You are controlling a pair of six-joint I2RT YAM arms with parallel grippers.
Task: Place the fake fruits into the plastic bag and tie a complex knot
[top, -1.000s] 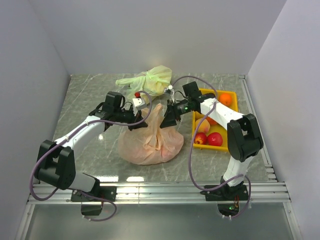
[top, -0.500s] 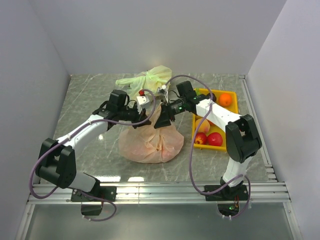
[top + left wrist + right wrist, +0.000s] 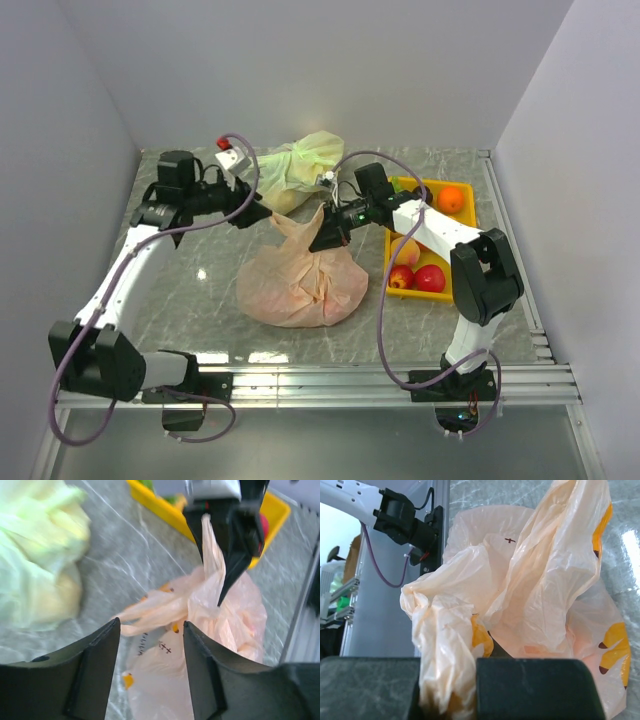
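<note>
The left tool (image 3: pixel 151 624) is hanging spread and empty, having swung back leftward off the plastic bag (image 3: pixel 300 285) on the worktop (image 3: pixel 180 280), while the right tool (image 3: pixel 327 239) is pinching its handle strip (image 3: pixel 300 222), leaving the knot seemingly unstarted and fake fruits (image 3: pixel 420 276) sitting in the yellow tray (image 3: pixel 388 262).

bag contents: hidden behind the crinkled film of the plastic bag (image 3: pixel 300 285); whether anything lies inside cannot be told.
yellow tray (image 3: pixel 430 296): partly covered by the right arm in the top view; cut off by the top edge in the left wrist view.
fruits (image 3: pixel 430 278): some are masked by that arm; no count can be given.
pale green bag (image 3: pixel 35 555): blurred, cut off at the left edge.
right gripper (image 3: pixel 447 672): fingers are cut off by the lower edge; the pinched strip end is hidden between them.
left gripper (image 3: pixel 151 625): finger bases are cut off below.
bag print (image 3: pixel 165 647): too small to be read.
</note>
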